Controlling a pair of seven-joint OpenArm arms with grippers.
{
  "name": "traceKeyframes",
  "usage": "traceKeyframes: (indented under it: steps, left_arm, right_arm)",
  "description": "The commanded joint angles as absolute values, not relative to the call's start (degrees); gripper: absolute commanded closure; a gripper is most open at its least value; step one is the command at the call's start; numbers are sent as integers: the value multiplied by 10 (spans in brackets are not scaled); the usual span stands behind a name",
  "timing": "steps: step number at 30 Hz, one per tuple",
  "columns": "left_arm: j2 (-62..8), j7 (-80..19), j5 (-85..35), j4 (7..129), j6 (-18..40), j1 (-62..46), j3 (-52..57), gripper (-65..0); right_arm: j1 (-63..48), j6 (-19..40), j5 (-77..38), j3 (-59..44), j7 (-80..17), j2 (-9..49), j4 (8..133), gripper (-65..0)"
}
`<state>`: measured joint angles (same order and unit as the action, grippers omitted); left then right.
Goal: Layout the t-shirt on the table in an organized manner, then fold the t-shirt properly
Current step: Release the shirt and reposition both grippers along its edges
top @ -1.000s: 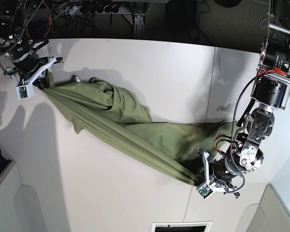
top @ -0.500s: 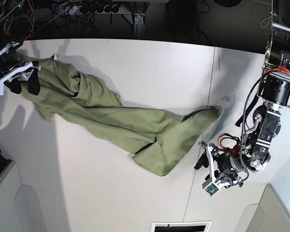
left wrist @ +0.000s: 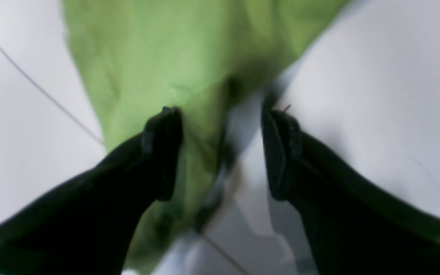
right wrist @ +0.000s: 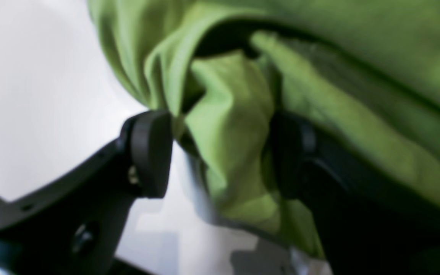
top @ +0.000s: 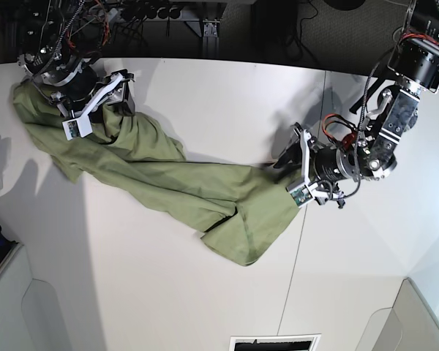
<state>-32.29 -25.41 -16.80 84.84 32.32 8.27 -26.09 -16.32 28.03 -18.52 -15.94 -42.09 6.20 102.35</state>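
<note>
The olive-green t-shirt (top: pixel 175 183) lies bunched in a long band on the white table (top: pixel 205 95), running from the far left corner to the middle front. My right gripper (top: pixel 123 93) sits on the shirt's upper left bunch. In the right wrist view it is (right wrist: pixel 222 152) open, with a fold of the shirt (right wrist: pixel 231 114) filling the gap between the fingers. My left gripper (top: pixel 287 174) is at the shirt's right end. In the left wrist view it is (left wrist: pixel 222 149) open, with the shirt's edge (left wrist: pixel 159 57) reaching in beside the left finger (left wrist: pixel 162 149).
A thin dark seam (top: pixel 307 197) crosses the table under the left arm. Cables and a power strip (top: pixel 132 13) lie beyond the far edge. Grey panels (top: pixel 29 307) and a vent (top: pixel 274 342) border the front edge.
The right gripper let go of the shirt's far left corner and moved right onto the bunch. The left gripper moved up from the front right to the shirt's right end.
</note>
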Motion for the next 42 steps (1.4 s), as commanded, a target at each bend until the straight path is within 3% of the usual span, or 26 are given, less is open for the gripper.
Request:
traceKeyframes:
  steps: [1,3,4,7,11,15,24,27,28,30,32,42]
  left_arm:
    - [-326,-231,-150,850,307,88,-255,-318]
    - [-322,-207,-113,838,289,82,-255,-189]
    - [-322,-202,-103,832,287,83,-255,-119]
    - [-326,-199,-60,826,245,91,-255,-16]
    - [-358,-204,-40,825,184,121,-255,-13]
    - [-396,-231,-40,825,186,148,-255,-13]
    - [-442,-246,-40,825,219,149,-255,-20]
    - [-442,-276,-40,825,220,149,-255,-131]
    - [-442,-287,-41,825,219,149,-255,-181]
    - [-445,-307,-55,825,219,149,-255,-276]
    - [-453,-320,-95,826,230,149,-255,-302]
    - [-514,-324,-189,886,247,149,-255,-302]
  right_arm:
    - [-159,271,-178,-154,-418,66,1023,-398]
    - [-159,267,-168,-146,-418,66,1016,-378]
    - [-159,267,-164,-144,-418,67,1016,-314]
    - [-159,268,-160,-145,-426,71,1018,0]
    - [-161,283,-187,-145,-460,90,1034,0]
    - [-195,313,-228,-145,-473,109,1068,0]
    - [-282,313,-238,-177,-463,179,1176,0]
    - [-294,313,-241,-205,-463,192,1192,0]
    - [-294,313,-245,-212,-465,195,1192,-19]
    - [-294,313,-262,-225,-465,195,1192,-227]
    - [-294,313,-291,-236,-463,195,1192,-350]
    - [-246,311,-307,-277,-384,190,1190,-360]
